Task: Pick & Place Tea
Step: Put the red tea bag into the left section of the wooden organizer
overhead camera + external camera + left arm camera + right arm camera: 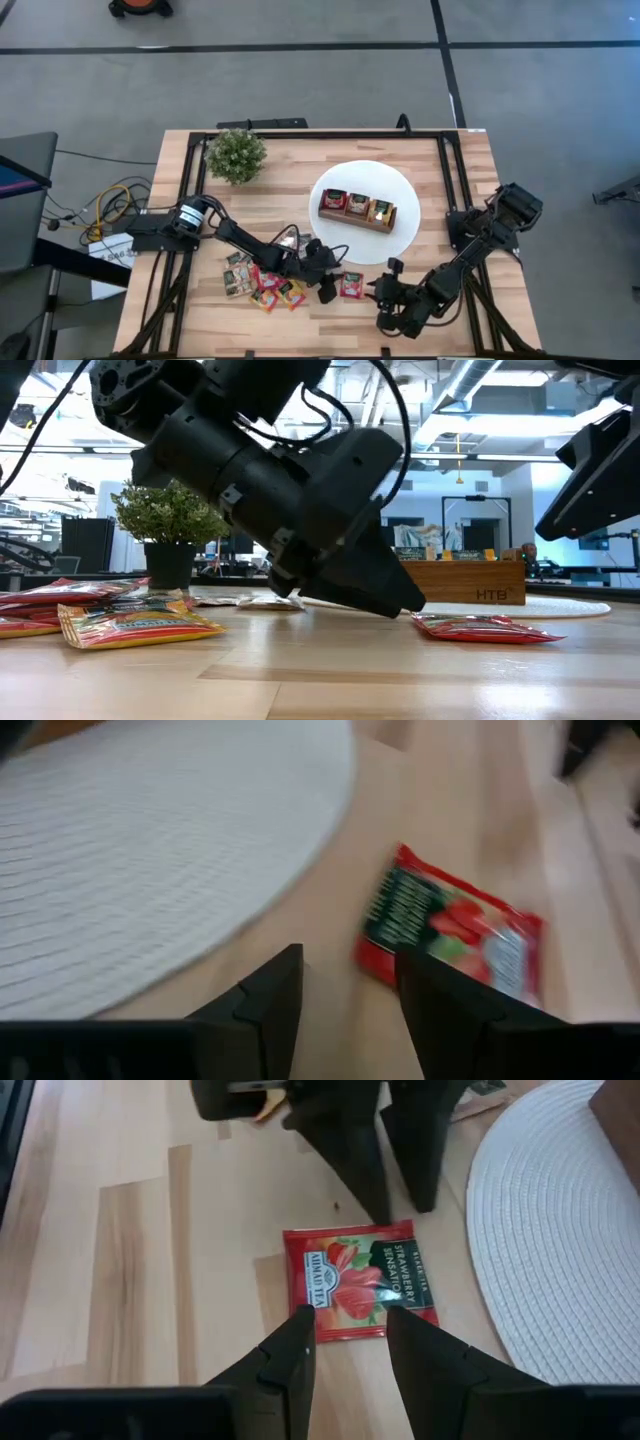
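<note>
Lone red square strawberry tea sachet (361, 1295) lies flat on the wooden bench (470, 190), between my two grippers. Left gripper (328, 292), fingers apart, sits just left of it; right gripper (385, 290), fingers apart, to the right, higher and farther off.

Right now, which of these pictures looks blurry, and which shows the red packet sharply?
Left wrist view: smeared, the red sachet and white mat soft-edged. Right wrist view: crisp, the sachet's strawberry print readable. Low view: bright ceiling lights behind, the left gripper a dark silhouette.
</note>
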